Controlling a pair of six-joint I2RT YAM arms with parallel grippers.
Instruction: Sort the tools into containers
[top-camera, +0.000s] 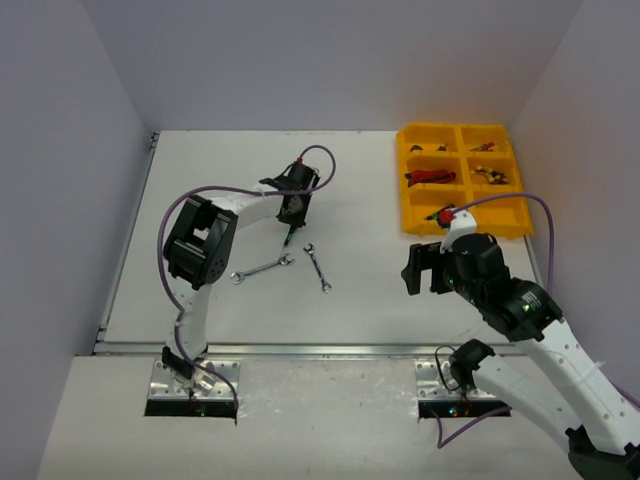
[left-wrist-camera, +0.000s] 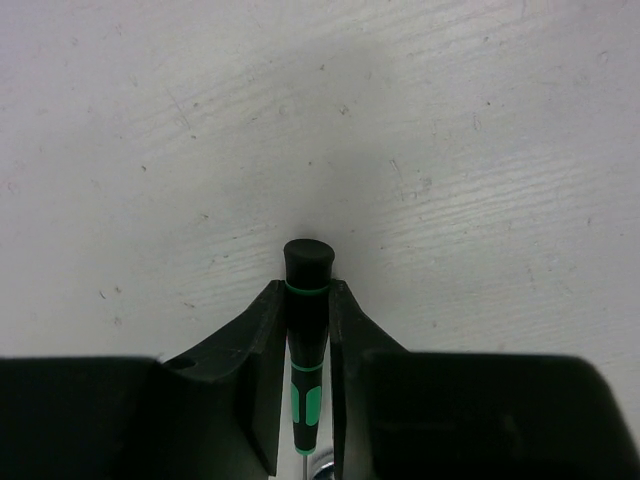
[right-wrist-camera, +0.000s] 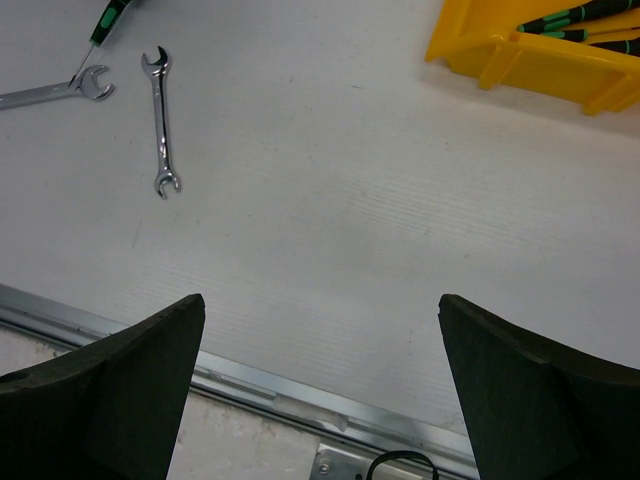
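Observation:
A green-and-black screwdriver (left-wrist-camera: 306, 330) sits between the fingers of my left gripper (left-wrist-camera: 306, 292), which is shut on its handle; its butt end sticks out past the fingertips. From above, the left gripper (top-camera: 291, 218) stands at mid table with the screwdriver (top-camera: 289, 238) pointing down toward two silver wrenches (top-camera: 262, 269) (top-camera: 318, 267) lying flat. My right gripper (top-camera: 424, 270) hangs open and empty just in front of the yellow tray (top-camera: 406, 190). The right wrist view shows both wrenches (right-wrist-camera: 160, 120) (right-wrist-camera: 55, 92) and the screwdriver tip (right-wrist-camera: 108, 22) at upper left.
The tray's compartments hold red-and-black cutters (top-camera: 430, 178), yellow pliers (top-camera: 490, 175) and green-handled screwdrivers (right-wrist-camera: 570, 18). A metal rail (top-camera: 320, 349) runs along the table's near edge. Grey walls enclose the table on the left, back and right.

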